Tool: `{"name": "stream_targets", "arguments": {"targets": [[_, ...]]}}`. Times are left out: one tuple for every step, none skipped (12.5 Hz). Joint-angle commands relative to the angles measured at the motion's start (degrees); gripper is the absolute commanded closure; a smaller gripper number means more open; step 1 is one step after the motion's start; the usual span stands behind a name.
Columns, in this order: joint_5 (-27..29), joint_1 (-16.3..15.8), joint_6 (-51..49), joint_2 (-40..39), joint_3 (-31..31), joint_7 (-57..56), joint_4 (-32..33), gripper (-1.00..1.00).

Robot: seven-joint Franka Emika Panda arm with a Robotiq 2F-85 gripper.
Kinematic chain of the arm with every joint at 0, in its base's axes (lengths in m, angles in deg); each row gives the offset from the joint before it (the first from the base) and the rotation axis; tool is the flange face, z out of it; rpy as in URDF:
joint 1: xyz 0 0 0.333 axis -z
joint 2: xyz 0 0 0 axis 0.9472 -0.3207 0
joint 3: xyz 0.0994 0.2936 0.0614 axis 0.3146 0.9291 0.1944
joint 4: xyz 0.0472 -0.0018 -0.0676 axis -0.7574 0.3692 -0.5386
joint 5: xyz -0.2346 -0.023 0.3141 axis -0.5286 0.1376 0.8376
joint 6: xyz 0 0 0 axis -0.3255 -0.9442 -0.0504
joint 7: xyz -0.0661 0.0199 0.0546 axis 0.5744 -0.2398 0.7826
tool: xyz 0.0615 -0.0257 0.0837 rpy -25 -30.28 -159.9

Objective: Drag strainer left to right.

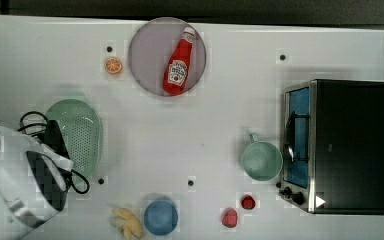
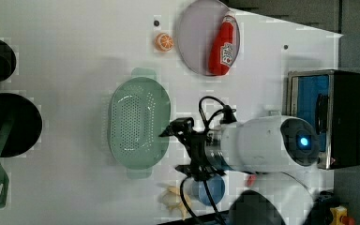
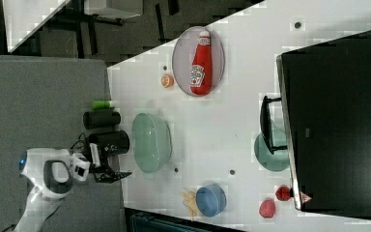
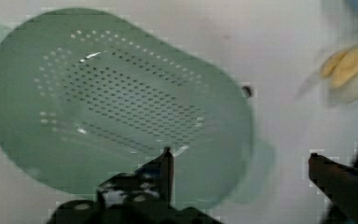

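The pale mint-green oval strainer (image 1: 80, 134) lies on the white table at the top view's left, its holed bottom facing up and a tab handle (image 2: 143, 72) at each end. My gripper (image 2: 181, 148) is open and hovers beside the strainer (image 2: 138, 123), at the left view's right of it. In the wrist view one fingertip (image 4: 167, 156) hangs over the strainer (image 4: 116, 102) near its rim. The other fingertip (image 4: 315, 160) is outside, past the tab handle (image 4: 263, 158). Nothing is held between them. In the right view the gripper (image 3: 112, 175) is beside the strainer (image 3: 150, 142).
A greyish-lilac plate (image 1: 147, 50) holds a ketchup bottle (image 1: 179, 65), with an orange slice (image 1: 113, 65) beside it. A mint-green mug (image 1: 261, 160) stands against the toaster oven (image 1: 345, 145) at the top view's right. A blue bowl (image 1: 160, 216), bananas (image 1: 128, 223) and red fruits (image 1: 229, 217) line the near edge.
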Motion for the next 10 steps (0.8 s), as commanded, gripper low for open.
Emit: {"name": "stream_targets", "arguments": {"targets": [[-1.11, 2.45, 12.27, -5.59, -1.38, 8.63, 3.23, -1.0], [-1.1, 2.44, 17.02, -7.63, -1.57, 8.67, 4.25, -1.0], [-1.1, 2.4, 21.18, -9.49, -1.88, 8.68, 5.08, -1.0], [-1.1, 2.23, 24.13, -11.26, -2.38, 8.68, 5.68, -1.0], [-1.11, 1.94, 25.73, -12.94, -3.13, 8.7, 5.98, -1.0], [-1.11, 1.38, 27.17, -14.56, -4.02, 8.7, 5.95, -1.0], [-1.11, 0.56, 29.04, -16.08, -5.13, 8.69, 5.79, -1.0], [-1.11, -0.47, 31.13, -17.42, -6.39, 8.69, 5.53, -1.0], [-1.15, -1.68, 32.52, -18.44, -7.93, 8.7, 5.46, -1.0], [-1.24, -3.0, 33.12, -19.06, -9.6, 8.68, 5.46, -1.0]]}}
